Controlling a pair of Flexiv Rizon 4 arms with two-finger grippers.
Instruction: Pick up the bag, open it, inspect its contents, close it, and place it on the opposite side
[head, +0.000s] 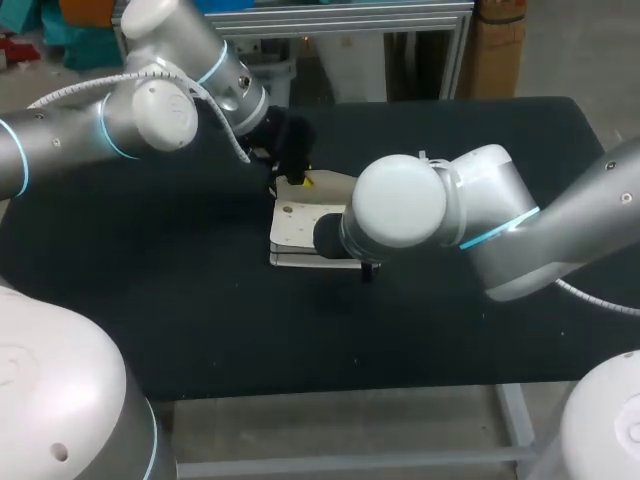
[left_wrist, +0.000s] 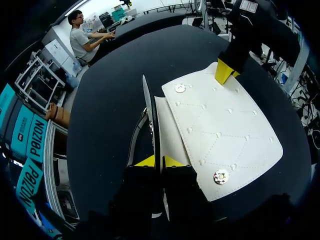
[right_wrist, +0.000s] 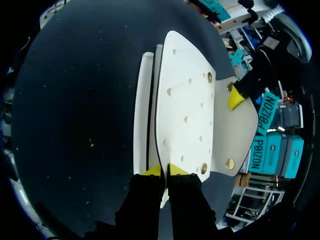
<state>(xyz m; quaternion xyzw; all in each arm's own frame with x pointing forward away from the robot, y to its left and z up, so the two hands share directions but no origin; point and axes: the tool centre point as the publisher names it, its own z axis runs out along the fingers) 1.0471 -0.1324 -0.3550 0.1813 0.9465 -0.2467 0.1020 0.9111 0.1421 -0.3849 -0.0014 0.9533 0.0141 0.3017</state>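
A white quilted bag (head: 305, 225) lies mid-table. My left gripper (head: 297, 180) is at its far edge. In the left wrist view the left gripper (left_wrist: 161, 161) is shut on the thin edge of the flap (left_wrist: 152, 115), seen edge-on, beside the quilted front panel (left_wrist: 220, 130). My right gripper (right_wrist: 164, 171) is shut on the near edge of that quilted panel (right_wrist: 185, 110). The plain flap (right_wrist: 235, 135) spreads beyond it, with the left gripper (right_wrist: 235, 97) on its rim. In the head view the right wrist (head: 400, 200) hides most of the right gripper. The right gripper (left_wrist: 225, 72) shows at the panel's near edge.
The black tabletop (head: 200, 310) stretches on every side of the bag, with its front edge (head: 330, 390) near me. Metal snaps (left_wrist: 220, 176) sit at the panel's corners. Both arms meet above the table's middle.
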